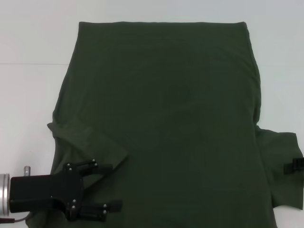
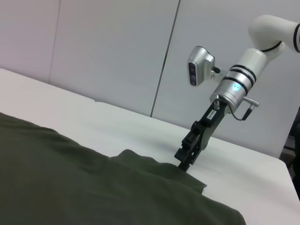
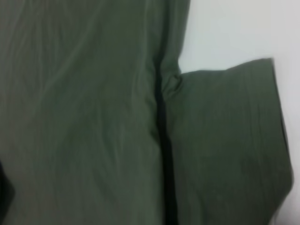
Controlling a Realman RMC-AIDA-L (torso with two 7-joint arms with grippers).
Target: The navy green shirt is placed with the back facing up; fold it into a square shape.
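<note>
Setting presenting as robotics lab or test cell, not home or shop. Broad plain white matte tabletop (image 1: pixel 28 95) serving as sole work surface, nothing domestic lying on it. Pale grey-white wall panels (image 2: pixel 108 51) with thin vertical seams standing directly behind table, looking like enclosure or partition. White-and-silver jointed robot arm (image 2: pixel 262 37) carrying small silver camera module (image 2: pixel 200 65) at wrist, working over table. Lighting appearing even and artificial.
</note>
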